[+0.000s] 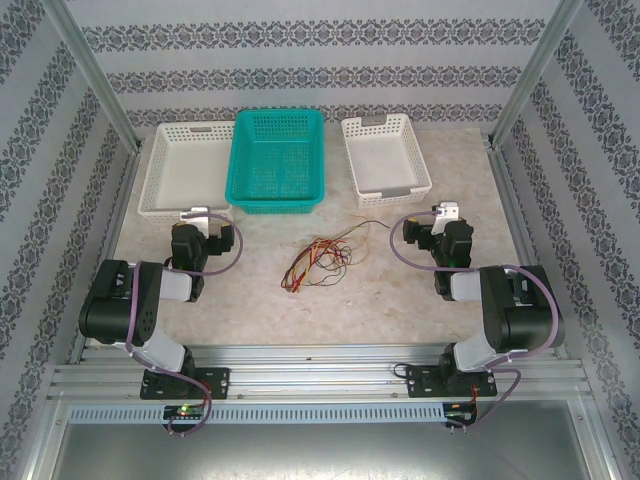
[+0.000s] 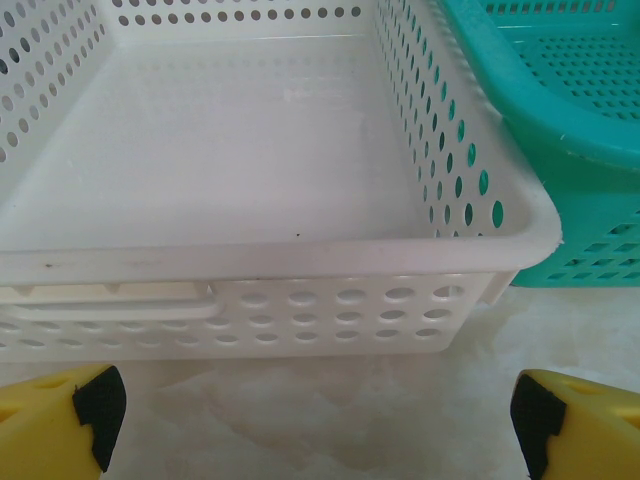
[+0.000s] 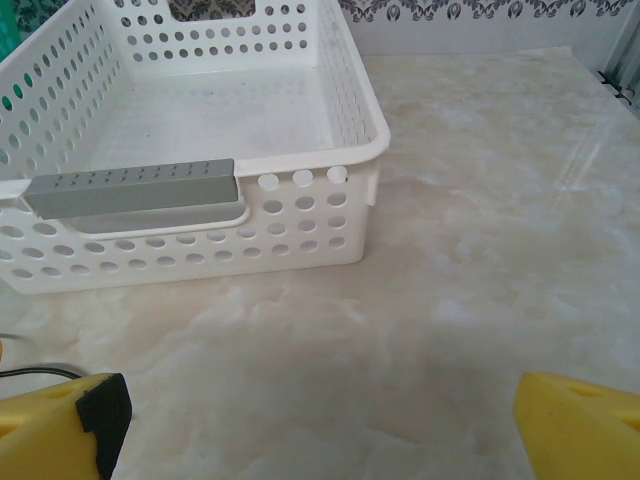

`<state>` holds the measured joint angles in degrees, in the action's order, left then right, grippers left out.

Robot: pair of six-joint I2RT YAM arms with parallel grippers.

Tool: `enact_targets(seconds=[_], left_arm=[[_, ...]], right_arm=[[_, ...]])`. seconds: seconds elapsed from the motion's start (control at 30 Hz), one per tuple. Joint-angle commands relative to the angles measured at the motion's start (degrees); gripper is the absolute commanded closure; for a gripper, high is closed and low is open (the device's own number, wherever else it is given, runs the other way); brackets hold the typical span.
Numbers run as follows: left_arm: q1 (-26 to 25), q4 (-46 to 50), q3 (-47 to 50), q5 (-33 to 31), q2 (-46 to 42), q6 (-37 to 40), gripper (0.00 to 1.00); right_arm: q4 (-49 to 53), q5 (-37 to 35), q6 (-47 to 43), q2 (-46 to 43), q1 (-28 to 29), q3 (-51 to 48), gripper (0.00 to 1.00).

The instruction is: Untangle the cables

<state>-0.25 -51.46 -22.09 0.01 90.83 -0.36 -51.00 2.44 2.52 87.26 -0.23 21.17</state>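
Top external: cables (image 1: 315,262) sat as one tangle mid-surface (image 1: 400,300), between the two arms and apart from every basket. Long axis ran roughly 7 to 1 o'clock, with the dense knot at the 7 end and loose strands fanning out toward 1-2. From the left claw (image 1: 197,214) the knot lay at about 4 o'clock; from the right claw (image 1: 446,211), at about 8 o'clock. Both claws pointed to 12, at the baskets, so the tangle was off to the side and behind the fingertips, not between them. My read: left claw slightly nearer the knot, right claw clearly nearer the loose ends. Right wrist caught a thin black strand (image 3: 35,372) at 8 o'clock of its frame, just beside its finger. Both claws were released, jaws spread wide, nothing in either. Counts: one tangle in red, yellow-orange and black, strand count too fine to tell; three baskets along 12, a white basket at 11 (image 1: 190,165), a teal basket (image 1: 278,155) in the middle, a white basket at 1 (image 1: 385,155); two arms, two claws.
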Motion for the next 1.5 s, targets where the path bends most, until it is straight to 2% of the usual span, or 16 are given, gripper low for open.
enact_targets(seconds=[0.0, 0.23, 0.33, 0.4, 0.6, 0.67, 0.73, 0.77, 0.83, 0.9, 0.97, 1.03, 1.1, 1.13, 1.3, 1.47], left_arm=[[0.3, -1.5, -0.4, 0.4, 0.0, 0.5, 0.0], [0.3, -1.6, -0.3, 0.4, 0.0, 0.5, 0.0], [0.3, -1.7, 0.8, -1.6, -2.8, -0.2, 0.0], [0.3, 4.3, -0.8, -1.5, -6.3, -0.1, 0.0], [-0.2, 17.5, -5.2, -1.6, -13.6, -0.6, 0.0], [-0.5, 25.8, -9.2, -4.9, -15.2, -7.0, 0.0], [-0.4, 34.5, -12.6, -12.3, -15.7, -23.1, 0.0], [-0.1, 38.9, -14.1, -10.3, -16.5, -27.5, 0.0], [0.3, 38.9, -14.3, -1.8, -18.1, -29.6, 0.0], [0.3, 38.0, -12.5, 0.2, -20.6, -42.0, 0.0], [1.6, 36.8, -11.0, 7.0, -23.5, -48.6, 0.0], [1.7, 39.0, -12.1, 14.6, -25.4, -48.8, 0.0], [1.3, 43.2, -13.5, 20.9, -27.3, -47.7, 0.0], [0.7, 44.4, -13.1, 21.4, -28.8, -47.6, 0.0], [-6.1, 56.8, -13.9, 17.5, -33.6, -44.0, 0.0], [-13.6, 62.4, -11.1, 14.7, -36.5, -43.3, 0.0]], right_arm=[[-0.6, -0.5, -1.2, -0.5, 0.2, 0.9, 0.02], [-0.5, -1.4, -0.5, -0.6, 0.0, 1.0, 0.02], [6.3, -3.0, -1.6, -6.2, 1.4, 2.3, 0.02], [12.9, -6.1, -2.5, -11.6, 2.8, 3.2, 0.02], [18.2, -5.4, 1.9, -22.3, 5.4, 3.5, 0.02], [18.6, -4.0, 5.6, -24.6, 5.8, 3.8, 0.02], [19.7, 0.6, 10.6, -26.9, 5.7, 4.3, 0.02], [19.8, 3.3, 13.7, -28.2, 5.8, 4.5, 0.02], [23.4, 4.3, 25.3, -30.8, 5.6, 5.6, 0.02], [28.3, 11.6, 35.7, -32.5, 3.4, 6.9, 0.02], [25.8, 20.6, 38.6, -31.8, 1.8, 7.0, 0.02], [25.1, 23.7, 41.3, -31.2, 1.9, 6.7, 0.02], [24.8, 25.5, 40.6, -31.3, 4.3, 6.6, 0.02], [25.6, 25.7, 39.3, -31.6, 6.3, 6.8, 0.02], [33.0, 16.0, 36.4, -30.8, 23.5, 8.5, 0.07], [31.0, 6.7, 39.8, -25.4, 38.2, 7.2, 0.13]])
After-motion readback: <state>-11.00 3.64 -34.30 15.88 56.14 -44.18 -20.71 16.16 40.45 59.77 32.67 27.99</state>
